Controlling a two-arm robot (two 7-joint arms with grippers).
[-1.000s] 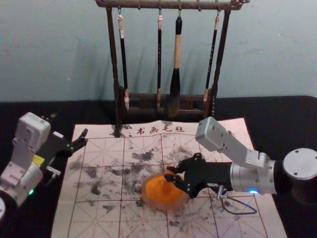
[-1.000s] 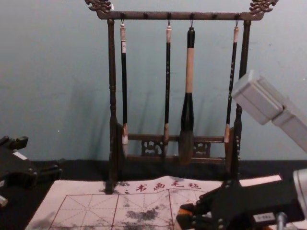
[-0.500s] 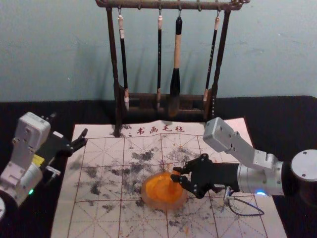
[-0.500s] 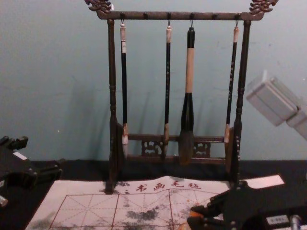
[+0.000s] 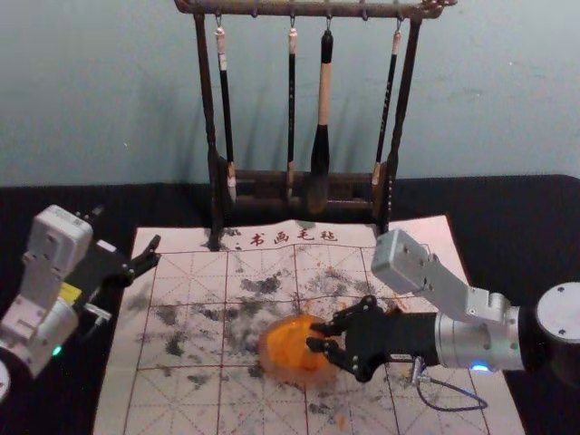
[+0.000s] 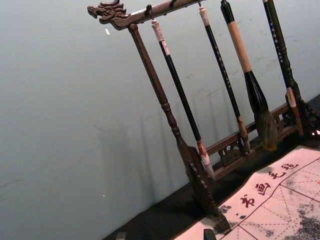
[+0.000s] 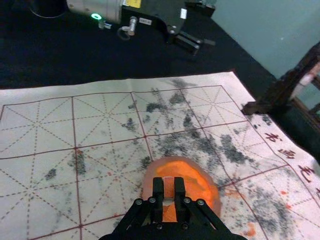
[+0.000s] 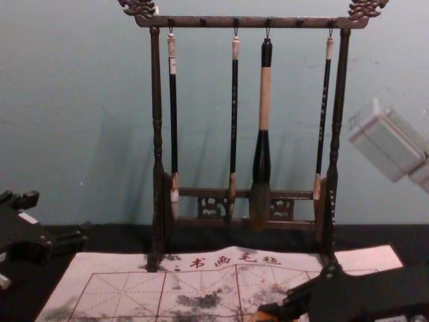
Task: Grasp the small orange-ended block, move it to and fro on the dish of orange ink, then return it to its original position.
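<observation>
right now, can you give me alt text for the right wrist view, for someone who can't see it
Right pincer holds a small orange-ended block over a round dish of orange ink, on a gridded mat with dark and orange stains. Farther off, the left pincer hangs over black cloth, and a dark stand rises by the mat's edge.

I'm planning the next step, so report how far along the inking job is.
Done: the grasp, with the right tool shut on the orange-ended block.
In hand: apparently inking, the block being at the dish of orange ink; strokes can't be counted.
Left: any remaining strokes, then the return. The left tool hangs idle beyond the mat's left edge.
</observation>
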